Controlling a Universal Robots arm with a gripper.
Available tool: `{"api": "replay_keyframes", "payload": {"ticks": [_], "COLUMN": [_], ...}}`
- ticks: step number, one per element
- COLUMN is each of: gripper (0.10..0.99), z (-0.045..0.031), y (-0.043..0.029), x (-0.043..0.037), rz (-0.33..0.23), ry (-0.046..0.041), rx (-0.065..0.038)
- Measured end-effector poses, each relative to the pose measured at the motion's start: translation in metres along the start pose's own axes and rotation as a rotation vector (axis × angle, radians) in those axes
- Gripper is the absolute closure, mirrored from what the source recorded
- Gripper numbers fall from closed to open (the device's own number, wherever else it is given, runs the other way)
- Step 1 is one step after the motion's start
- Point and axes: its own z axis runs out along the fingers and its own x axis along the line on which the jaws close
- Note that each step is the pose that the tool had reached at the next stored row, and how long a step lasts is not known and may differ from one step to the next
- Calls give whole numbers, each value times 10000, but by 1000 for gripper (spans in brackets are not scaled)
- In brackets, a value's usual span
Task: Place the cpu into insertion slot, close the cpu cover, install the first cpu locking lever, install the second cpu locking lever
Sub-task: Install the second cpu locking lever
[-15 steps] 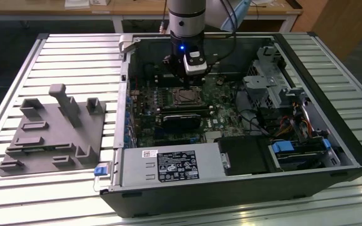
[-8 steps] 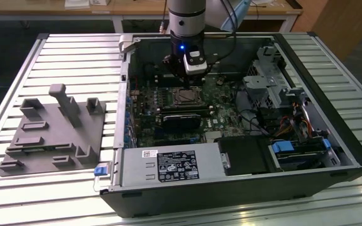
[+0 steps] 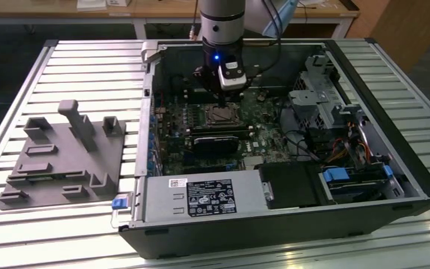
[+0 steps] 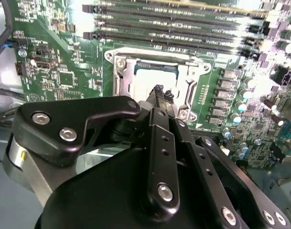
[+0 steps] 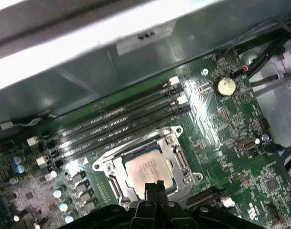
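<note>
The cpu [image 5: 144, 170], a pale silvery square chip, lies in the insertion slot [image 3: 221, 115] on the green board inside the open computer case. The cpu cover [image 5: 117, 170], a silvery frame with an open centre, lies flat around the chip; the chip [image 4: 157, 72] and the frame [image 4: 124, 76] also appear in the second wrist view. My gripper [image 3: 226, 100] hangs straight down over the socket. Its black fingertips [image 5: 155, 187] are pressed together at the socket's edge with nothing between them, close above the cover's rim [image 4: 159, 91]. Whether the locking levers are latched cannot be told.
Long black memory slots [image 5: 116, 126] run beside the socket. A black-finned card [image 3: 216, 143] sits just in front of it. The power supply [image 3: 200, 196] and drive cage with cables [image 3: 316, 106] crowd the case. A grey fixture plate [image 3: 62, 154] lies at the exterior view's left.
</note>
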Motion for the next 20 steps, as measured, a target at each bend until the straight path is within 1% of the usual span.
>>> {"api": "replay_keyframes", "payload": {"ticks": [4,12,16,20], "gripper": [980,980,980,980], "z": [2,5,7,9], "y": [-74,-181,-206,-221], "x": [-35,-104,-138,-168], "rz": [-2,-11,-17,-18], "ry": [-4,-7,-10,-12], "rx": [28,150,216,251]}}
